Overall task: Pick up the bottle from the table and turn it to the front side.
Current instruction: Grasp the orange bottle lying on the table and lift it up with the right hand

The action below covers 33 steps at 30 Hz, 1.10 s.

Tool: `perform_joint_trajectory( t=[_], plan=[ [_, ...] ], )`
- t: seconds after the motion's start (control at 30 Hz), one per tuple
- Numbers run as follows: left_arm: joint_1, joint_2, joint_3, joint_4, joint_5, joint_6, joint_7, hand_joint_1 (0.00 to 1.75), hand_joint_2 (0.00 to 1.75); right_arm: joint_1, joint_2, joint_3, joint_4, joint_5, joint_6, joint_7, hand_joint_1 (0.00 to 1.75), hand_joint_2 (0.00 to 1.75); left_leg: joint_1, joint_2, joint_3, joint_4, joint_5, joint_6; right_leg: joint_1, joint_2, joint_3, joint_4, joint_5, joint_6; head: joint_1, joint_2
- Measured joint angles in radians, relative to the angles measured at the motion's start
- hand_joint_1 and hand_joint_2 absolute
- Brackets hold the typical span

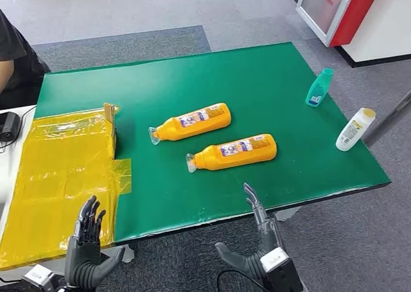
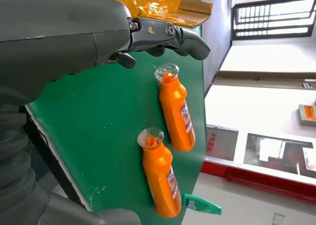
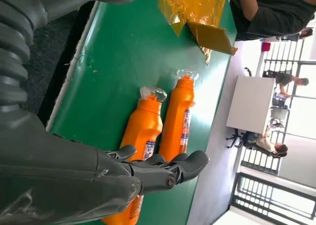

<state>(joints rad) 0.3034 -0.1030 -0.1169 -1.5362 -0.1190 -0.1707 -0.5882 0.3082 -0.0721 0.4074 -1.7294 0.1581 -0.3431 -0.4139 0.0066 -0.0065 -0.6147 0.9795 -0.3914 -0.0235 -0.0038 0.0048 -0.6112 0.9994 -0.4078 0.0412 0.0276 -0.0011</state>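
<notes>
Labels on both orange bottles too small to read. Person cut off at frame edge. Nearer bottle's base hidden behind right hand.

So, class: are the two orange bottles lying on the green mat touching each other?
Apart. The head view shows a strip of green mat between the far orange bottle and the near orange bottle.

Two orange bottles lie flat on their sides in the middle of the green table. Each has a clear cap and a blue and white label facing up. Their caps point toward the left edge. The nearer orange bottle lies closer to the front edge. The farther orange bottle lies just behind it, a bit more to the left. They do not touch.
</notes>
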Motion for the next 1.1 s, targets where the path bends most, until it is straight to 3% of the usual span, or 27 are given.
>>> perform_joint_trajectory(
  t=[0.37, 0.53, 0.63, 0.93, 1.1],
  plan=[
    [0.0, 0.0, 0.008, -0.003, -0.004, -0.003, 0.0, 0.0, 1.75, 0.003, 0.0, 0.0, -0.005, 0.037, 0.004, 0.018, 0.0, 1.75, 0.0, 0.0, 0.0, 0.0, 0.0, 0.0, 0.0, 0.0, 0.0, 0.0, 0.0, 0.0, 0.0, 0.0],
    [0.008, 0.0, 0.023, -0.005, -0.017, 0.0, 0.005, 0.0, 1.75, 0.004, -0.004, -0.004, -0.03, 0.277, -0.046, 0.156, 0.0, 1.75, 0.0, 0.0, 0.0, 0.0, 0.0, 0.0, 0.0, 0.0, 0.0, 0.0, 0.0, 0.0, 0.0, 0.0],
    [0.01, 0.0, 0.041, -0.005, -0.017, -0.003, 0.016, 0.0, 1.75, -0.003, -0.008, -0.018, -0.06, 0.342, -0.015, 0.243, 0.0, 1.75, 0.0, 0.0, 0.0, 0.0, 0.0, 0.0, 0.0, 0.0, 0.0, 0.0, 0.0, 0.0, 0.0, 0.0],
    [0.002, -0.006, 0.083, -0.005, -0.016, -0.035, 0.027, 0.0, 1.75, -0.054, -0.028, -0.084, -0.098, 0.437, 0.074, 0.337, 0.0, 1.75, 0.0, 0.0, 0.0, 0.0, 0.0, 0.0, 0.0, 0.0, 0.0, 0.0, 0.001, 0.0, 0.0, 0.0],
    [-0.017, -0.008, 0.095, 0.007, -0.031, -0.065, 0.018, 0.0, 1.75, -0.126, -0.06, -0.139, -0.09, 0.489, 0.187, 0.404, 0.0, 1.75, 0.0, 0.0, 0.0, 0.0, 0.001, 0.0, 0.0, 0.0, 0.0, 0.0, 0.001, 0.001, 0.0, 0.0]
  ],
)
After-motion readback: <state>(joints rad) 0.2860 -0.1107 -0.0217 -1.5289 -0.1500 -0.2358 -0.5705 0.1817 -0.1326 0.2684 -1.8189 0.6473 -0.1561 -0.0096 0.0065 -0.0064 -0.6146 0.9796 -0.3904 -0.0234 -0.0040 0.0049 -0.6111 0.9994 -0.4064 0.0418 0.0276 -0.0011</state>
